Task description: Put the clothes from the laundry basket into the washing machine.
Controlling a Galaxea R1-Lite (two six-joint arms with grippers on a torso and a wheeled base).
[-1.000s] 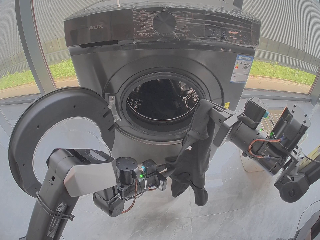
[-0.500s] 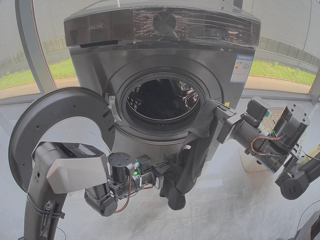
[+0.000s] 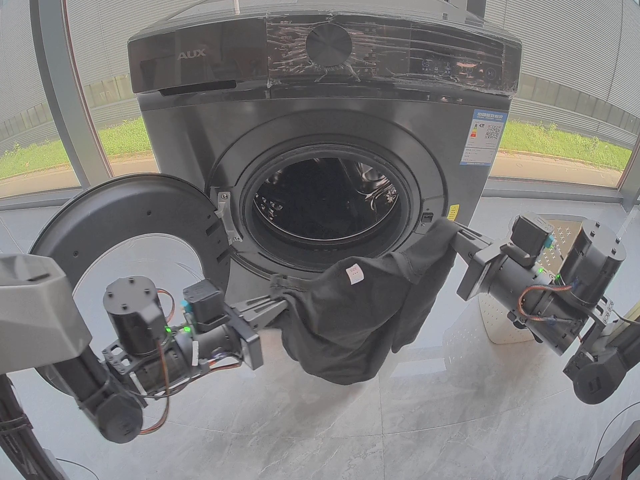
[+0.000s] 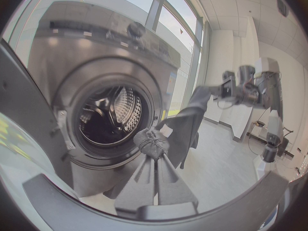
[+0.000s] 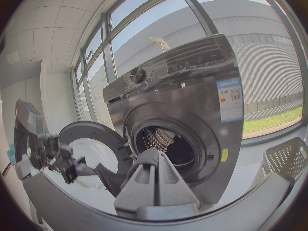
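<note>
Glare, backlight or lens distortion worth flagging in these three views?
Head view: daylit windows behind, glints on the wrinkled clear film across the dark grey washing machine; the black fabric garment reads mostly as one dark mass. Left wrist view: heavy fisheye bending, dark corners, shiny perforated metal drum catches light. Right wrist view: same bending, bright sky overhead.

The premises appeared to be a demonstration room in a commercial building: a dark grey front-loading washing machine (image 3: 200, 135) stood alone on polished grey floor tiles (image 3: 433, 428) before tall metal-framed windows (image 5: 154, 23), beneath a white panelled ceiling (image 4: 250, 4), with a corrugated grey facade (image 5: 276, 48) outside.
</note>
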